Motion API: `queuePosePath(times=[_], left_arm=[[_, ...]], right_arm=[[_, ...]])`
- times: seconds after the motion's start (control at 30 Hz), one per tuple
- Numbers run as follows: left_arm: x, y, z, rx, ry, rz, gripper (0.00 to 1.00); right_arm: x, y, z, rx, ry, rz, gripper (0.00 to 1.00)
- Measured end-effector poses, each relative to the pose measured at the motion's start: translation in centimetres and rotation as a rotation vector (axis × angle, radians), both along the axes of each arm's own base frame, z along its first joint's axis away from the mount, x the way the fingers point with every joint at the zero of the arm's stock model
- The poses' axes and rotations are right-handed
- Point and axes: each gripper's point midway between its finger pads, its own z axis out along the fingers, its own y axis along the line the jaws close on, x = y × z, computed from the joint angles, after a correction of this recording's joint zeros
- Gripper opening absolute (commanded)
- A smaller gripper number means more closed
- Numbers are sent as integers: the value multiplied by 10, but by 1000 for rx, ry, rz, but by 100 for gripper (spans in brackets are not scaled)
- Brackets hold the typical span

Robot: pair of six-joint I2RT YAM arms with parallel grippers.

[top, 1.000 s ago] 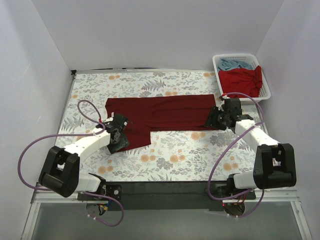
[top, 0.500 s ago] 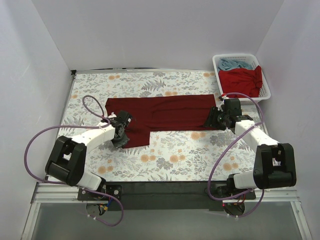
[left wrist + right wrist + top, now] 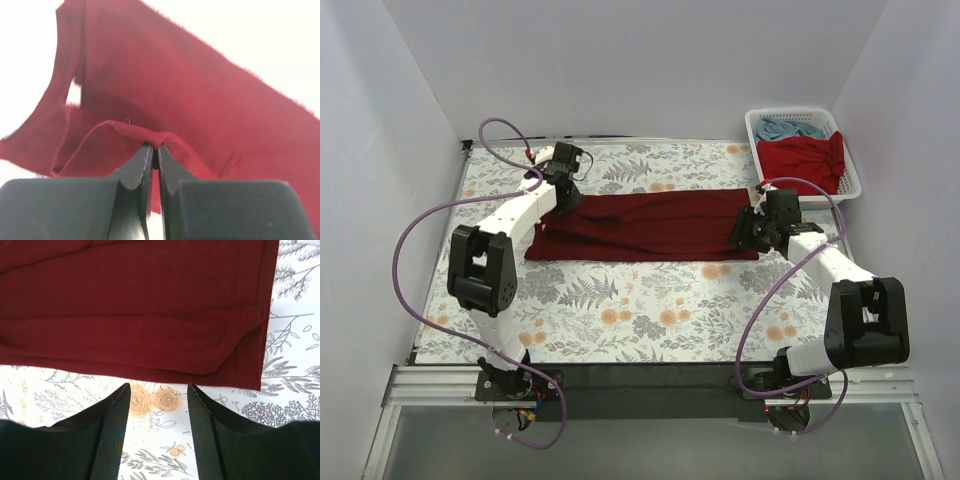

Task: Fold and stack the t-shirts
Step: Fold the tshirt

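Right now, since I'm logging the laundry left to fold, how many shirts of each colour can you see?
maroon shirt: 1
red shirt, in the basket: 1
light blue shirt, in the basket: 1
Total: 3

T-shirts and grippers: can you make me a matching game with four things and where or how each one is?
Things:
1. maroon t-shirt
2. red t-shirt
3. left gripper
4. right gripper

Places or states:
a. open, holding nothing
b. in the white basket
c. stretched out on the table
d. pinching cloth

Pairs: 1-c, 2-b, 3-d, 4-a
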Motion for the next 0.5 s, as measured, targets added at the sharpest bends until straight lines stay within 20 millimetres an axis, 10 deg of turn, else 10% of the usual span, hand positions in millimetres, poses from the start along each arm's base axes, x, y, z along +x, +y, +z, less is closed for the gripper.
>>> queuePosePath(times=[0.2,0.5], left_arm=[[50,8,-1,9,-44,17,0],[67,17,-12,6,-58,27,10]], right_arm=[[6,-5,1,-33,-14,-17,54],[14,-14,-16,-88,28,-54,54]])
